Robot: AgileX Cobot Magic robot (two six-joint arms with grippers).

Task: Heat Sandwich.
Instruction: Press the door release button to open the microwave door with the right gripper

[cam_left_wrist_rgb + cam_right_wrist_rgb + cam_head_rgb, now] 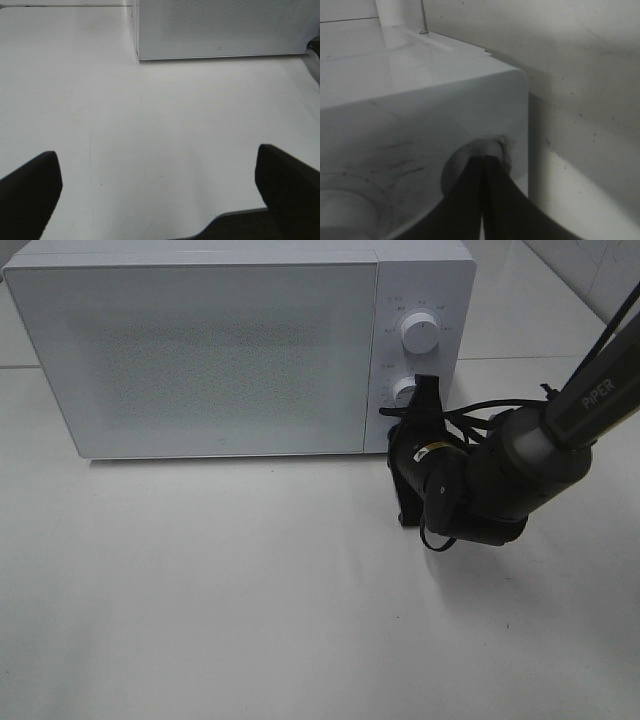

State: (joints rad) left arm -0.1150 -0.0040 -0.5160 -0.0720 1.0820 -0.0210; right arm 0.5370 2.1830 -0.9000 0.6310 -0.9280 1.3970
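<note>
From the high camera, a white microwave [200, 350] fills the upper left and centre of the frame, standing on a pale table [250, 590]. Its door is closed, and the frosted front shows nothing behind it. On the control panel at the microwave's right end, an upper knob [419, 333] sits above a lower knob [403, 393]. The right arm [560, 420] reaches in from the right edge. The right gripper [425, 390] stands upright at the lower knob, and its dark fingers overlap the knob's right side. The sandwich is not in sight here.

In the left wrist view, the left gripper [160, 195] is spread wide. One dark finger [30, 190] is well apart from the other [290, 190], with only bare table [150, 125] between them. The microwave's [220, 30] lower front lies well beyond the fingers. No sandwich shows.

In the right wrist view, the right gripper [482, 165] has its two dark fingers pressed together, with only a thin line between them. Their tips rest against the round lower knob [455, 167] near the microwave's [420, 115] rounded corner. I cannot tell whether they pinch any part of the knob. Part of the upper knob [345, 210] shows blurred beside it. The sandwich is out of sight here too.
</note>
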